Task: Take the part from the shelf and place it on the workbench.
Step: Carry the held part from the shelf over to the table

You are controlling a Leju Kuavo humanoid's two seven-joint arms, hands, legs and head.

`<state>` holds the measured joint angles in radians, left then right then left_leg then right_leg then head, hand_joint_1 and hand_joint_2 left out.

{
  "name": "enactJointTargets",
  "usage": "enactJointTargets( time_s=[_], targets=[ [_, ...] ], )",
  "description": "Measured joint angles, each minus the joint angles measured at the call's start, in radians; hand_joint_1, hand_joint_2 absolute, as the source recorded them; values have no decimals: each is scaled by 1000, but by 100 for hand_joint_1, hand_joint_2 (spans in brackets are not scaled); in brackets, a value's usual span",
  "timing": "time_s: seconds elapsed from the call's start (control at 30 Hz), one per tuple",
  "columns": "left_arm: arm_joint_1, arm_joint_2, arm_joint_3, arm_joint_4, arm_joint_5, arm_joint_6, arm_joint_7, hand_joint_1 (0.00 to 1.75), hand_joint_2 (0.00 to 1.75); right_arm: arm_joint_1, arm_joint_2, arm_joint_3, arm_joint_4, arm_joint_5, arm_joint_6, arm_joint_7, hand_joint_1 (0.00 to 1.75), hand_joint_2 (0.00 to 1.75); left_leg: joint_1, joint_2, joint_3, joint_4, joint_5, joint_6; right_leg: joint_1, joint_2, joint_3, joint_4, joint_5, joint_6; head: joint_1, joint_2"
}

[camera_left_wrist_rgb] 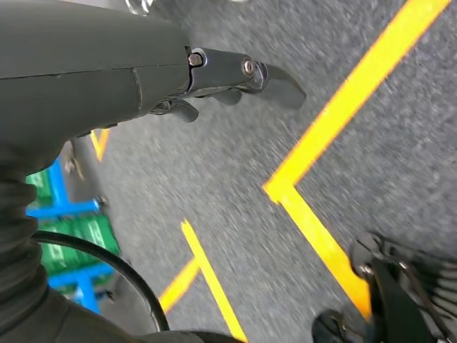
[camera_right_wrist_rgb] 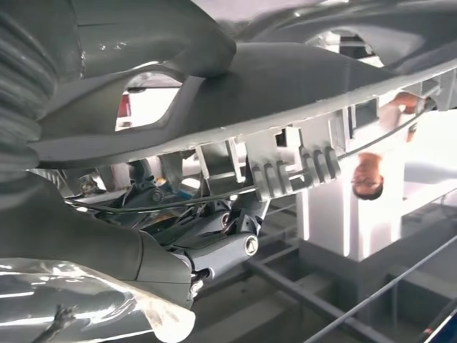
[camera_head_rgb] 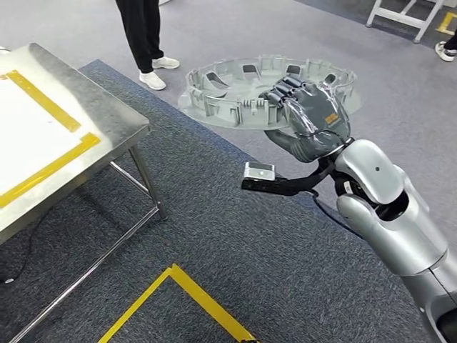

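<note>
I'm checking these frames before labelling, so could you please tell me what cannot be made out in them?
- Head view: the right hand covers the near rim of the part, hiding the fingers beneath.
- Head view: the workbench is cut off by the left edge.
- Head view: the person is cut off by the top edge.
- Left wrist view: the left hand and floor are motion-blurred.

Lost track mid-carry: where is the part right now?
In the head view the round grey part is held up by the right hand, over the carpet, right of the steel workbench and not yet above it.
</note>
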<state>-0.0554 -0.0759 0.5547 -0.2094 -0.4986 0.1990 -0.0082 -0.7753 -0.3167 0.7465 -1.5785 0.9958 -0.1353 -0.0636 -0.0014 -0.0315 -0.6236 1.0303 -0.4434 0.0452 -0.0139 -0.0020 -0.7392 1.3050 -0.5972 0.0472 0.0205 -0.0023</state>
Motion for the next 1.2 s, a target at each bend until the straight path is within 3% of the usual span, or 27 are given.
enactJointTargets(
  time_s=[0.07,0.13,0.2,0.27,0.3,0.37,0.43,0.47,0.5,0.57,0.63,0.7,0.77,0.8,0.87,0.93,0.97,1.0,1.03,1.1,1.13,1.2],
  targets=[
    [0,-2,16,0,27,-23,-11,0,175,9,-7,-1,0,0,-2,-3,175,175,0,-23,1,2,-1,-2,-2,12,42,-112,76,-4,0,0],
    [0,-3,35,0,50,-45,-19,0,175,12,-11,-4,0,0,-4,-6,175,175,-2,-41,-4,8,-3,-8,-6,45,100,-235,124,-9,-1,0],
    [-1,-4,51,0,62,-63,-26,0,175,16,-12,-6,1,1,-9,-9,175,175,-1,-55,-13,9,-1,-18,-6,61,121,-273,124,-13,-1,0],
    [-1,-3,64,0,67,-73,-29,0,175,18,-12,-6,1,2,-11,-10,175,175,1,-62,-15,8,0,-28,-7,45,125,-281,126,-21,-1,0],
    [-1,-4,70,0,68,-75,-30,0,175,19,-12,-6,1,2,-12,-9,175,175,0,-50,-19,19,-9,-33,-8,35,129,-283,127,-27,-3,0],
    [-1,-4,78,0,68,-77,-32,0,175,21,-13,-9,1,2,-11,-8,175,175,0,-10,-52,95,-56,-42,-10,16,135,-288,126,-36,-7,0],
    [-1,-5,83,0,68,-82,-36,0,175,24,-13,-12,1,3,-12,-8,175,175,3,14,-111,222,-110,-50,-9,-2,138,-288,123,-40,-9,0],
    [-1,-5,84,0,66,-84,-38,0,175,26,-13,-13,1,3,-12,-9,175,175,5,17,-131,265,-120,-53,-8,-11,139,-288,122,-41,-9,0],
    [-1,-5,85,0,62,-88,-42,0,175,28,-13,-13,1,3,-12,-11,175,175,6,19,-134,272,-111,-54,-8,-20,141,-287,120,-41,-10,0],
    [-1,-4,86,0,48,-96,-52,0,175,31,-13,-14,1,3,-12,-14,175,175,6,28,-92,185,-51,-51,-8,-35,147,-287,116,-38,-9,0],
    [-2,-3,85,0,33,-101,-65,0,175,32,-14,-16,1,3,-13,-16,175,175,-1,58,-32,62,-8,-45,-4,-49,153,-286,109,-32,-9,0],
    [-3,-3,85,0,22,-97,-75,0,175,34,-16,-19,1,4,-14,-17,175,175,-9,73,-9,10,-4,-36,1,-64,155,-286,105,-22,-9,0],
    [-1,-3,85,0,18,-86,-80,0,175,35,-18,-21,0,4,-15,-18,175,175,-7,58,-9,5,-4,-25,1,-74,156,-286,100,-11,-9,0],
    [0,-3,85,0,18,-80,-81,0,175,36,-20,-22,-1,4,-15,-18,175,175,-5,51,-7,2,-3,-19,-1,-66,153,-279,90,-6,-8,0],
    [0,-3,85,0,10,-67,-83,0,175,37,-23,-23,-2,5,-14,-19,175,175,0,37,-3,-2,0,-7,-4,-30,116,-204,47,0,-5,0],
    [-2,-2,84,0,-4,-58,-83,0,175,37,-27,-23,-3,7,-13,-23,175,175,-1,21,-3,-2,0,-2,-4,-5,45,-63,-8,1,-2,0],
    [-3,-2,84,0,-11,-55,-82,0,175,37,-28,-22,-3,8,-12,-24,175,175,-2,12,-2,-2,0,-1,-4,-2,15,-12,-19,1,-2,0],
    [-3,-2,84,0,-17,-52,-79,0,175,37,-28,-22,-3,9,-11,-25,175,175,-2,2,-1,-1,-1,-1,-4,-1,-1,7,-13,0,-2,0],
    [-3,-2,84,0,-22,-48,-76,0,175,37,-28,-21,-3,9,-10,-25,175,175,-2,-8,0,-1,-1,-1,-4,0,4,-18,14,-2,-2,0],
    [-3,-2,83,0,-31,-41,-68,0,175,36,-28,-22,-3,9,-8,-25,175,175,-2,-29,3,0,-3,-3,-5,18,58,-148,90,-8,-2,0],
    [-3,-3,83,0,-35,-37,-65,0,175,34,-28,-22,-3,9,-7,-25,175,175,-2,-38,1,3,-4,-6,-7,30,90,-215,114,-11,-3,0],
    [-3,-3,83,0,-42,-31,-59,0,175,31,-29,-21,-4,9,-7,-25,175,175,-1,-54,-6,5,-3,-16,-6,45,123,-276,125,-15,-3,0]
  ],
)
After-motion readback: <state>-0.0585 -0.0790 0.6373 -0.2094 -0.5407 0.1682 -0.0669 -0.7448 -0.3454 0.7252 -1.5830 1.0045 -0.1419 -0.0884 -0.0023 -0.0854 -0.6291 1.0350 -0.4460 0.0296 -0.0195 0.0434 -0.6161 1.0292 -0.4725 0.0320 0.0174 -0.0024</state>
